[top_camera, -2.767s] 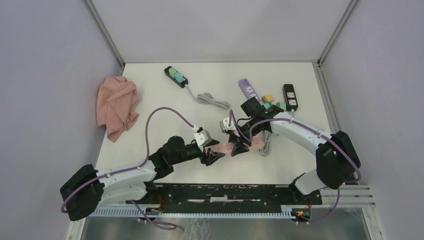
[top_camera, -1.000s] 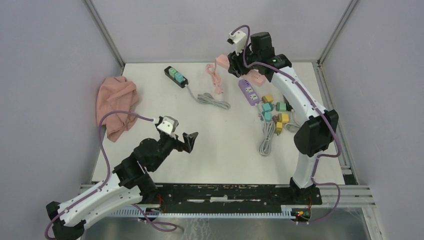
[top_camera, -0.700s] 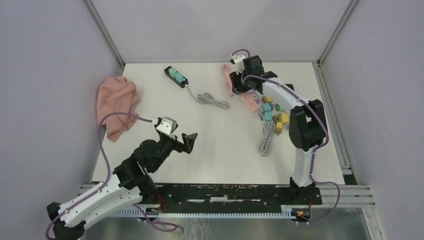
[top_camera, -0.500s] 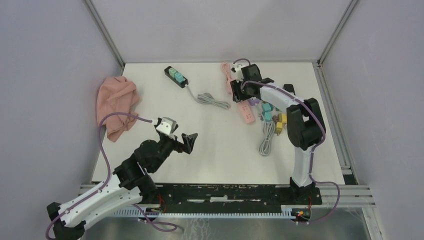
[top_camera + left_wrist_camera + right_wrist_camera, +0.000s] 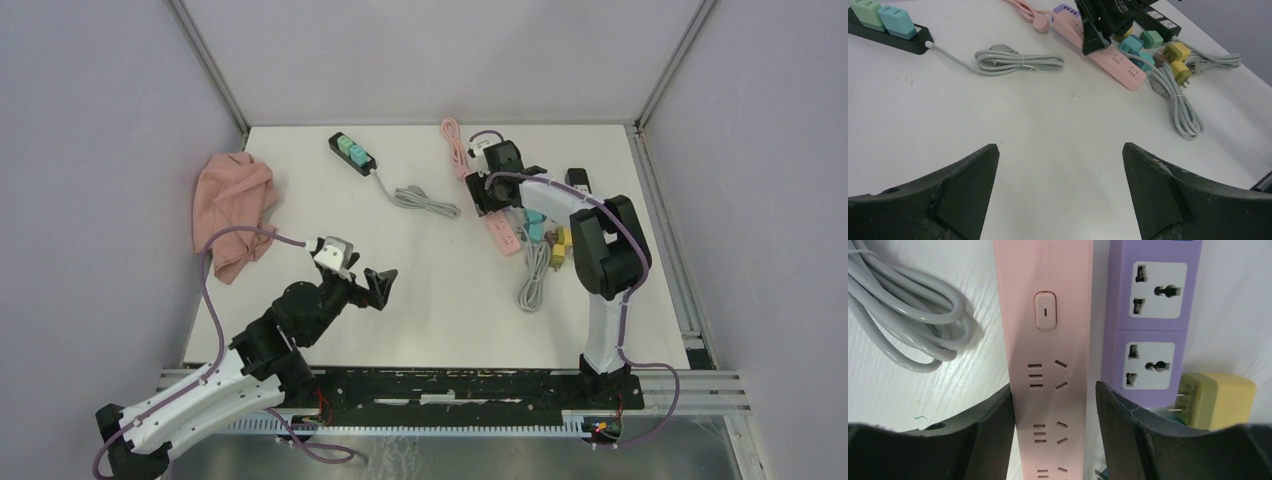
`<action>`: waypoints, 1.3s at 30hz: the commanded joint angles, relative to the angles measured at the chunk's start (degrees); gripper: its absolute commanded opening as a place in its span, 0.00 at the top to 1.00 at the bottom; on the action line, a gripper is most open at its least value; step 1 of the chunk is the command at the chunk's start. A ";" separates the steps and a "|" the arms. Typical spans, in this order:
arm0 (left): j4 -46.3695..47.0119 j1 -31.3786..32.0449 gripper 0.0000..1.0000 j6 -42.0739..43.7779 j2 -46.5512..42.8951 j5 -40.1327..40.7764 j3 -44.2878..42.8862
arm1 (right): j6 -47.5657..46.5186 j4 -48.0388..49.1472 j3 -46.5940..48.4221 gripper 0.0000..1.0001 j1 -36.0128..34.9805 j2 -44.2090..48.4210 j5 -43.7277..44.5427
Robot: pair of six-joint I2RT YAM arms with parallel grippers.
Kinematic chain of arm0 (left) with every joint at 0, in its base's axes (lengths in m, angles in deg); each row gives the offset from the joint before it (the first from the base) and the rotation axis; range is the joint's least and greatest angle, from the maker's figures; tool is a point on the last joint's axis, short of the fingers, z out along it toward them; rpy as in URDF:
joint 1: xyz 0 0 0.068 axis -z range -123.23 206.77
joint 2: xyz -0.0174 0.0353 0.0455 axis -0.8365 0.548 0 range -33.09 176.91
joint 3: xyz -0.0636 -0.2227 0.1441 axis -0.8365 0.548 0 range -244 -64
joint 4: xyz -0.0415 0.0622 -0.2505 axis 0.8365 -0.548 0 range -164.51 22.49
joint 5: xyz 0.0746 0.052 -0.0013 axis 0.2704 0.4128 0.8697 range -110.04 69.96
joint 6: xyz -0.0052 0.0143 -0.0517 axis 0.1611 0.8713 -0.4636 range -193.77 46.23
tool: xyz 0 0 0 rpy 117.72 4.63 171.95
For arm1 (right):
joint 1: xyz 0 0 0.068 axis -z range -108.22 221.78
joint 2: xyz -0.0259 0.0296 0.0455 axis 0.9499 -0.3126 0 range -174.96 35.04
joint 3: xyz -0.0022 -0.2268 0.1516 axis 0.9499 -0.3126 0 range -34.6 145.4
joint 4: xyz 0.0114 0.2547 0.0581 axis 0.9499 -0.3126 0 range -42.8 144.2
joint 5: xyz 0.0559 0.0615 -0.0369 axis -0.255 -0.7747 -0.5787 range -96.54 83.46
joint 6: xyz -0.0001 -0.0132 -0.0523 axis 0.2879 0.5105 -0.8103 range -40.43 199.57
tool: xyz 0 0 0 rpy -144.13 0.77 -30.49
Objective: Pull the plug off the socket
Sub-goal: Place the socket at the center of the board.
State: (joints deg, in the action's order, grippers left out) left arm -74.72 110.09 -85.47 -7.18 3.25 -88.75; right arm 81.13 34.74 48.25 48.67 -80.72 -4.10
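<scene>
A pink power strip lies flat at the back right of the table, its sockets bare in the right wrist view. My right gripper straddles it, jaws open: the left finger touches its edge, the right finger stands a sliver off. My left gripper is wide open and empty over bare table in the left wrist view. A black power strip with a green plug and a teal plug seated in it lies at the back left.
A purple strip lies beside the pink one, with loose teal and yellow plugs and a yellow plug. Grey cords, a pink cord, another black strip, a pink cloth at left.
My right arm carried the pink strip from the table's front middle up and to the back right, then lowered it flat beside the purple strip. My left arm drew back and opened.
</scene>
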 commanded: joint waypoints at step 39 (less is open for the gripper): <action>35.12 -28.59 0.01 -35.36 31.13 -32.46 5.89 | -15.80 -8.60 -2.27 0.30 8.89 20.59 -50.60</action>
State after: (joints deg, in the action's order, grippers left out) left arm -45.86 83.45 -111.59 18.33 -23.35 -79.20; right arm 66.20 25.86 43.94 56.84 -62.86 -51.53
